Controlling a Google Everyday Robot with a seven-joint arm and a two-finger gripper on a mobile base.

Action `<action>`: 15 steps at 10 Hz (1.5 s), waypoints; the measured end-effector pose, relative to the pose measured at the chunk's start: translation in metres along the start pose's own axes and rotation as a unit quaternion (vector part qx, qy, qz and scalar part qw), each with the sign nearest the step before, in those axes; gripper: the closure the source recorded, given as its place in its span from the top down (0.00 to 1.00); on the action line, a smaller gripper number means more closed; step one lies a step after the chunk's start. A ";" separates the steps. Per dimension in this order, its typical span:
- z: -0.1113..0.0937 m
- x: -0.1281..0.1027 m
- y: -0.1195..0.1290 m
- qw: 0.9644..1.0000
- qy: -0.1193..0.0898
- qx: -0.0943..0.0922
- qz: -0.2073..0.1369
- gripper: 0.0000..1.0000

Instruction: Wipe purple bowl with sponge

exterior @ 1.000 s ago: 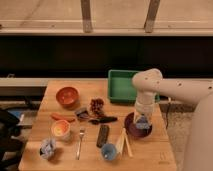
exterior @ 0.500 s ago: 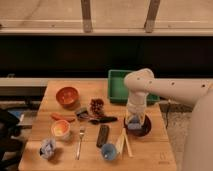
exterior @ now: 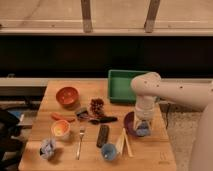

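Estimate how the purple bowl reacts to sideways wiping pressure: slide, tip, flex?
Likely slides rather than tips: the purple bowl looks low and wide on the smooth wooden table. Probably rigid; it shouldn't flex under the sponge the hand holds over it. It sits near the table's right edge, so hard strokes might scoot it off.

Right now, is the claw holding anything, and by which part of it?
The claw, low over the purple bowl, is closed on the light-blue sponge, apparently from above. Which part of the sponge it grips cannot be told.
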 end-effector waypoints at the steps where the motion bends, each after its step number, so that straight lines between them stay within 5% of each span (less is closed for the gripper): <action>1: -0.001 -0.008 -0.007 1.000 -0.001 -0.001 0.007 0.09; 4: -0.014 -0.030 -0.006 1.000 -0.021 0.001 0.005 0.09; 7: -0.030 -0.037 0.037 0.999 -0.040 0.001 -0.022 0.09; 11: -0.019 -0.004 0.068 0.999 -0.002 0.037 -0.036 0.09; 15: -0.003 -0.002 0.011 0.997 0.035 0.068 0.008 0.09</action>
